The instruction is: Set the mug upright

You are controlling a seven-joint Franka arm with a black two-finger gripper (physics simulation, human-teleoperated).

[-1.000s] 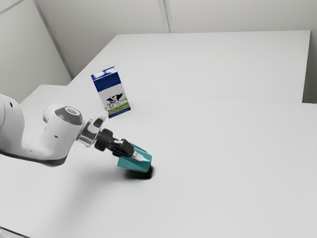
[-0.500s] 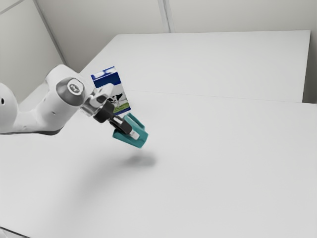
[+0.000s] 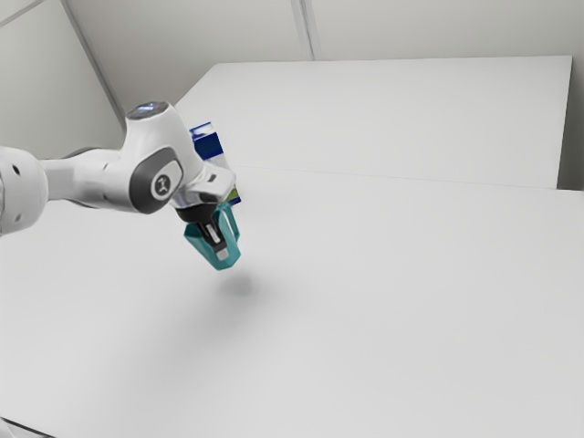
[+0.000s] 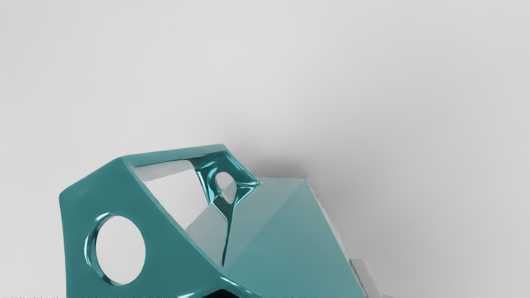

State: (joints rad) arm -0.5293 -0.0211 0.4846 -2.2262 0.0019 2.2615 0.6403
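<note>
1. Black gripper (image 3: 219, 245), 2 fingers clamped on a tilted teal mug (image 3: 200, 240), gap unclear; mug raised above the table.
2. White arm (image 3: 99, 181); joint emblem (image 3: 162, 187) too small to read.
3. Blue-and-white carton (image 3: 209, 145), partly behind the arm.
4. Plain white table (image 3: 383, 301), pale walls (image 3: 438, 27).

There are two loose objects: one teal, angular, glossy mug (image 3: 201, 243) and one blue-and-white, box-shaped drink carton (image 3: 208, 146). The mug has one handle (image 3: 229, 219); the wrist view shows two rounded openings and one larger angular opening in the teal material. There is one white-and-grey, jointed robot arm (image 3: 100, 179), with one black two-finger hand (image 3: 220, 249). Flat white surfaces number two: one smooth desk (image 3: 383, 301) and one smooth table (image 3: 392, 114) behind it.
</note>
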